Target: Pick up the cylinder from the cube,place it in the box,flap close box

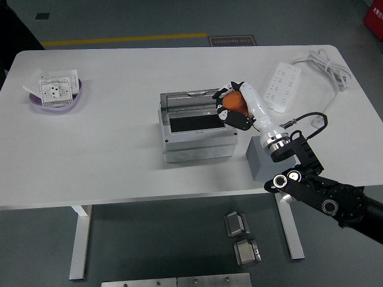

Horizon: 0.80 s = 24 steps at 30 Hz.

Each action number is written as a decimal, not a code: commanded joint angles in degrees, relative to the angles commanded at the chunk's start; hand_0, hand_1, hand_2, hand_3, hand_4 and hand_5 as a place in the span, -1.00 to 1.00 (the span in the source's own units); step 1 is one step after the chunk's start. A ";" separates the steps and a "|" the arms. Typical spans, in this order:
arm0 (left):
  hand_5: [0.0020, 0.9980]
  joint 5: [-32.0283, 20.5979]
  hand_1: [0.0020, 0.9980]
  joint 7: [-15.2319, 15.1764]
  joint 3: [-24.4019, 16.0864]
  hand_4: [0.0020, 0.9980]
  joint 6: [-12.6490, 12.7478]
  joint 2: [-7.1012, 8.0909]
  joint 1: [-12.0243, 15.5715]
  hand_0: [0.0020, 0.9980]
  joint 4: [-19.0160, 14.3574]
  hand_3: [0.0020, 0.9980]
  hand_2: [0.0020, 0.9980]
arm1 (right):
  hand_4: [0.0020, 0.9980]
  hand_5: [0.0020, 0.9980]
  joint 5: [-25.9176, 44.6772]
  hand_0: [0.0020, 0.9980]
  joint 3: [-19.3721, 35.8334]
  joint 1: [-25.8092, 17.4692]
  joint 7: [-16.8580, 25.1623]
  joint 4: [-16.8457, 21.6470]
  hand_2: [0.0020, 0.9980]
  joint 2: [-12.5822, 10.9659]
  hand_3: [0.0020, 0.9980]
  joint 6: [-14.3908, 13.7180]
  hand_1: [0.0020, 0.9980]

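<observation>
My right hand [230, 106] is shut on the orange cylinder [236, 102] and holds it above the right end of the grey box [195, 139]. The box stands at the table's middle with its lid [191, 97] tilted up at the back and its dark inside [196, 122] showing. The grey cube [263, 161] stands to the right of the box near the table's front edge, partly hidden by my forearm. My left arm is out of view.
A white power strip [280, 87] with its cable [326, 69] lies at the back right. A purple bowl [55, 98] with white parts sits at the far left. Two metal pieces [241, 236] lie on the floor below the table.
</observation>
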 joint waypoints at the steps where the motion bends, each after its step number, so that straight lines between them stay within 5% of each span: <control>1: -0.32 0.00 0.31 0.00 0.01 0.21 0.00 0.01 -0.02 0.32 0.00 0.24 0.18 | -1.00 -1.00 -0.19 -0.98 -0.68 0.50 -0.50 -0.16 -0.30 0.17 -0.54 0.48 -0.67; 24: -0.31 0.28 0.31 -0.02 0.81 0.19 0.05 0.52 -0.54 0.32 -0.16 0.23 0.17 | -1.00 -1.00 4.15 -0.97 -16.34 14.55 -3.12 -9.66 -0.37 4.18 -0.55 4.17 -0.69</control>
